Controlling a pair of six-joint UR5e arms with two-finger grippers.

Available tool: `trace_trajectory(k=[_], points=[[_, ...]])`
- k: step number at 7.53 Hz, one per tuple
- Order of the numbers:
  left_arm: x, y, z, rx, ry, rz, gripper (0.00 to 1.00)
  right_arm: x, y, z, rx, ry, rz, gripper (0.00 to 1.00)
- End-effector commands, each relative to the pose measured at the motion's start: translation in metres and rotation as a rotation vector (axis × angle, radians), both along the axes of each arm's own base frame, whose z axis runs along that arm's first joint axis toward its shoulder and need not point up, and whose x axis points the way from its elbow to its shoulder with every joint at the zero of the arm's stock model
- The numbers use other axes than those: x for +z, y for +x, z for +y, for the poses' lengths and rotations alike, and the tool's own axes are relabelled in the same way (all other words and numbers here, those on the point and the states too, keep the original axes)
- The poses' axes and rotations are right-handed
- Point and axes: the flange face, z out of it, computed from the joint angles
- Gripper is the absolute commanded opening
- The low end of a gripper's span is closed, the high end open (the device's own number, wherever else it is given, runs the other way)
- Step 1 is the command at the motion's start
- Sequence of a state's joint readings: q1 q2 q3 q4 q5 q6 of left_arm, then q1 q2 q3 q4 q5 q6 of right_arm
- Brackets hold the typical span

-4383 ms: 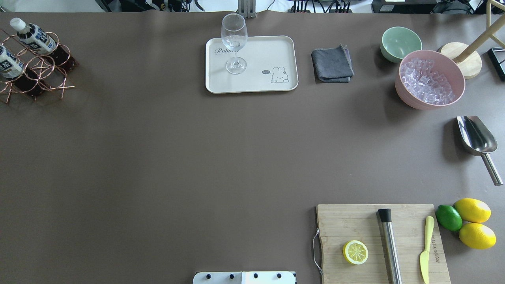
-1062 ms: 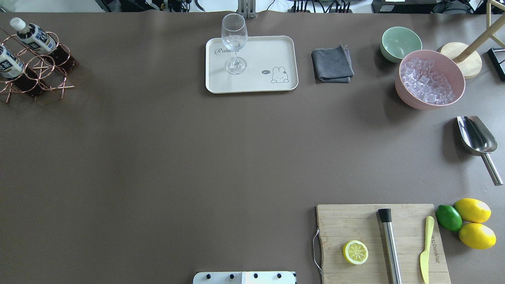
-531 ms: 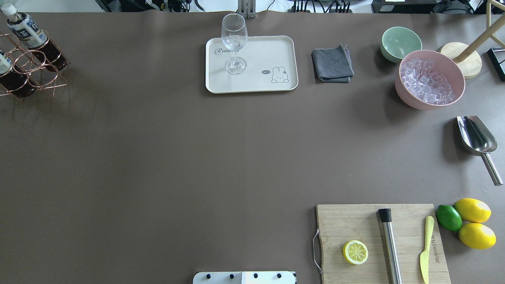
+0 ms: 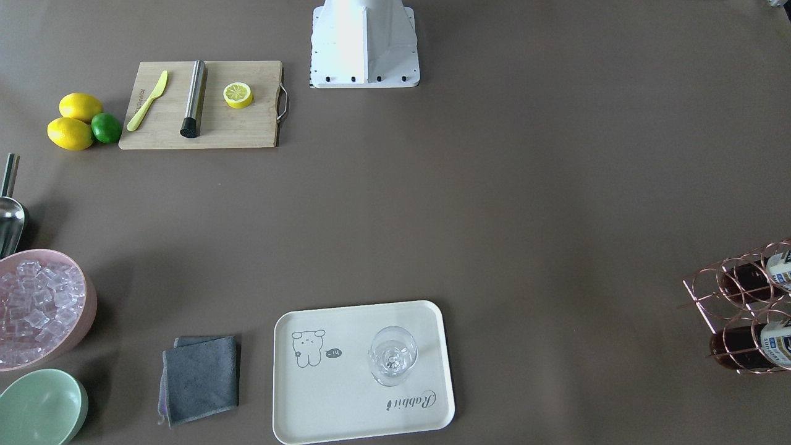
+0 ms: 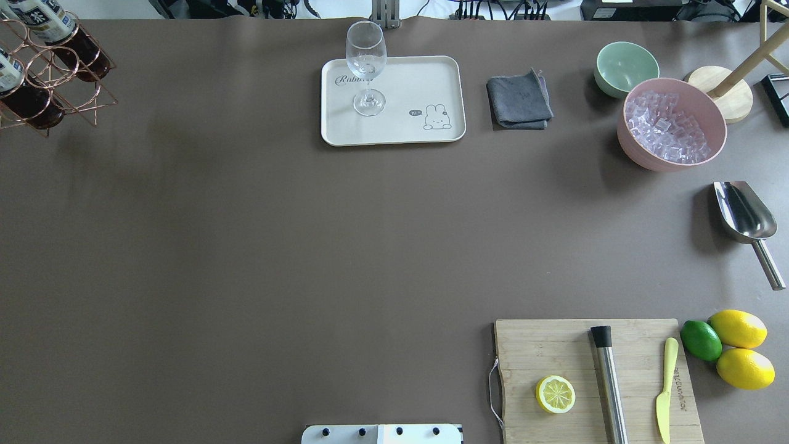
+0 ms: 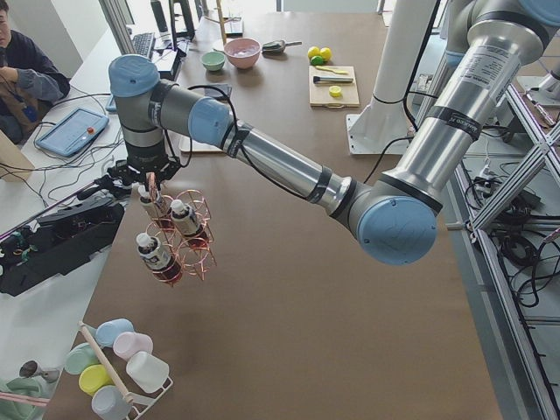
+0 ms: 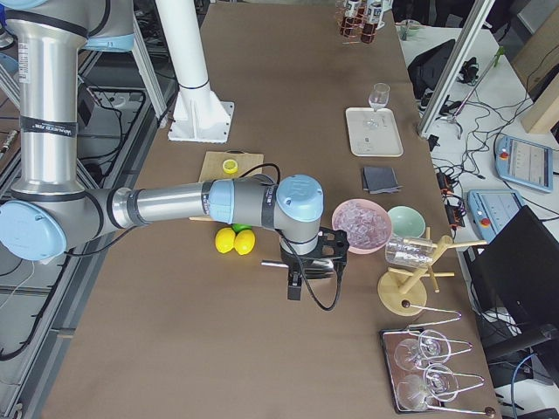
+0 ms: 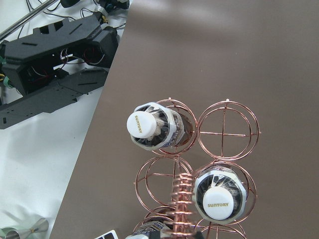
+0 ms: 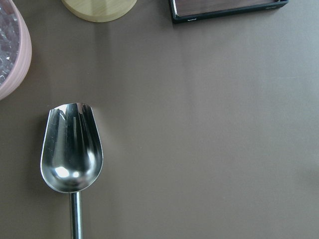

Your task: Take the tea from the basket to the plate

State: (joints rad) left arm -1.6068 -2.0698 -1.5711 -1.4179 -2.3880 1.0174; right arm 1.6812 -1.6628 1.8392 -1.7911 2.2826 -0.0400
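**Ana:** Which arm is this job for, do you reckon?

**Ben:** The left one. The left gripper (image 6: 150,178) hangs right over the basket (image 8: 228,133). The tea (image 8: 141,124) sits straight beneath it, white caps turned up at the wrist camera. The right gripper (image 7: 297,281) is at the other end of the table, above the scoop (image 9: 72,154), well apart from any bottle.

**Ana:** So the bottles stand along the gripper's own line?

**Ben:** Near enough. From the wrist you look down onto the caps, so the long axis runs up toward the gripper, not across it. From the side they lean a little with the rack. One bottle is off to one side of the coiled handle (image 8: 179,209), and a second (image 8: 218,204) is just beside the coil. A third is half hidden at the lower edge.

**Ana:** Is it holding anything?

**Ben:** Yes, the basket, by its handle. The coil climbs up toward the fingers, and they're closed on it. The right one is empty, though no view shows its fingers plainly, parted or closed.

**Ana:** And the plate (image 5: 419,80)?

**Ben:** It's well away on the left gripper's right, with a stemmed glass (image 5: 366,68) standing on it. I'd say the tea stays in its ring for now, carried with the rack by that handle. It's already travelling sideways.
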Motion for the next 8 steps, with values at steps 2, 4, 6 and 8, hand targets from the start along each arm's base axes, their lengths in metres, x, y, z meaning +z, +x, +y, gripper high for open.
trace_trajectory(k=[2, 4, 6, 8], points=[[-0.091, 0.074, 0.035, 0.027, 0.043, 0.041, 0.0, 0.0, 0.0, 0.001, 0.0, -0.001, 0.0, 1.0], [-0.147, 0.14, 0.057, 0.065, 0.068, 0.087, 0.0, 0.001, 0.0, 0.001, 0.0, -0.002, 0.0, 1.0], [-0.192, 0.211, 0.08, 0.131, 0.095, 0.113, 0.0, 0.002, 0.0, 0.003, 0.0, -0.005, -0.002, 1.0], [-0.226, 0.272, 0.096, 0.202, 0.18, 0.087, 0.0, 0.004, 0.0, 0.001, -0.001, -0.003, -0.002, 1.0]])
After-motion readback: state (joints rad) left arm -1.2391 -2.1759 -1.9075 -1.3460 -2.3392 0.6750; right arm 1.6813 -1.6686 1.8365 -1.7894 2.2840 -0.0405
